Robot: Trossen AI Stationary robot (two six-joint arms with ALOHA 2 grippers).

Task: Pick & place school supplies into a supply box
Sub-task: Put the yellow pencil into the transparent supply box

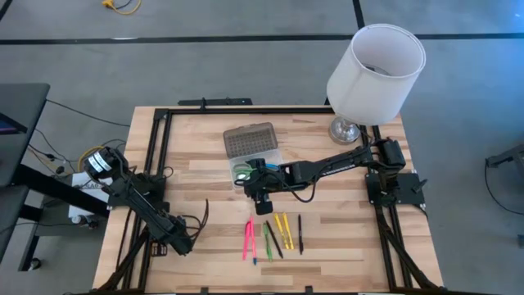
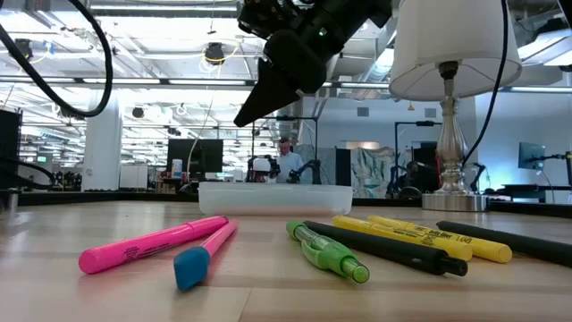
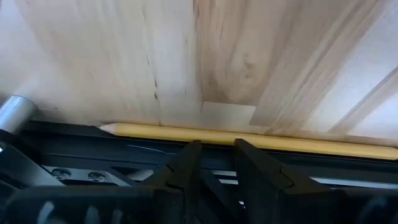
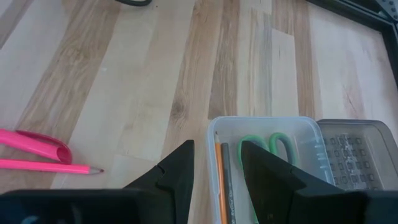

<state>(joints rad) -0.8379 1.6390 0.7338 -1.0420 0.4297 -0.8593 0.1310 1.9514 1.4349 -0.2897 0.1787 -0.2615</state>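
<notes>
1. Right gripper (image 1: 264,205) hangs above the tabletop (image 1: 344,246), just beside the supply box (image 4: 264,134); fingers are apart, nothing held.
2. Box (lid open) already holds scissors (image 4: 268,145) and an orange pencil (image 4: 219,180).
3. Remaining pens (image 1: 274,235) should be approached aligned square across one barrel.
4. Left gripper (image 3: 214,163) is parked at the frame edge, fingers slightly apart, empty.

The right gripper (image 4: 217,165) hides the near ends of the orange pencil (image 4: 219,171) and grey pencil (image 4: 227,180) in the supply box (image 4: 311,140). The scissors (image 4: 264,144) blades are hidden too. The yellow pencil (image 3: 249,138) beside the bench (image 3: 124,56) edge is cut off.

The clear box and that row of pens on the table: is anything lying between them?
No. In the high view, bare wood separates the clear box from the pens; only the right gripper hangs above that stretch.
</notes>
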